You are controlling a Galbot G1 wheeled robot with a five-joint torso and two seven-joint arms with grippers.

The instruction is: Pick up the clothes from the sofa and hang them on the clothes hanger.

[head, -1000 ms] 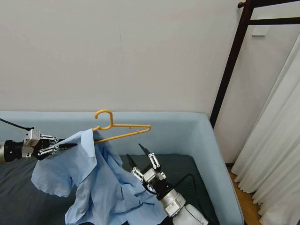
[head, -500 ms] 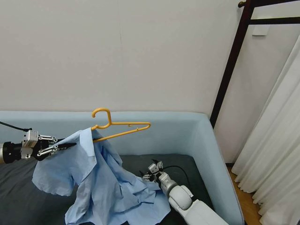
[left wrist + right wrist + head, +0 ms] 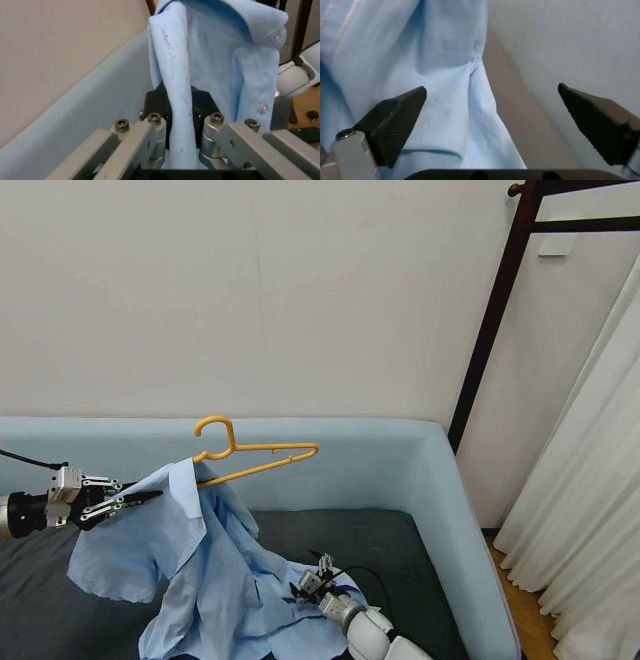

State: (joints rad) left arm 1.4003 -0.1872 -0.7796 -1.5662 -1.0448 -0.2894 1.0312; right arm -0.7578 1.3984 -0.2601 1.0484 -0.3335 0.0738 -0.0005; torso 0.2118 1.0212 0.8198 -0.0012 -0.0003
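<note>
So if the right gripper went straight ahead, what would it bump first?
Most likely the blue shirt, which lies just ahead of the right gripper with its jaws open; how close is hard to judge.

Light-blue shirt [image 3: 205, 565] half on yellow hanger [image 3: 311, 451]

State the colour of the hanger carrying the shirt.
The hanger is plain orange-yellow; the head view shows it best.

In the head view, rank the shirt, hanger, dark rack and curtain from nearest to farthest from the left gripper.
1. shirt, clamped in the left gripper, low left.
2. hanger, just right of it, higher.
3. dark rack, far right by the wall.
4. curtain, at the right edge.
</note>
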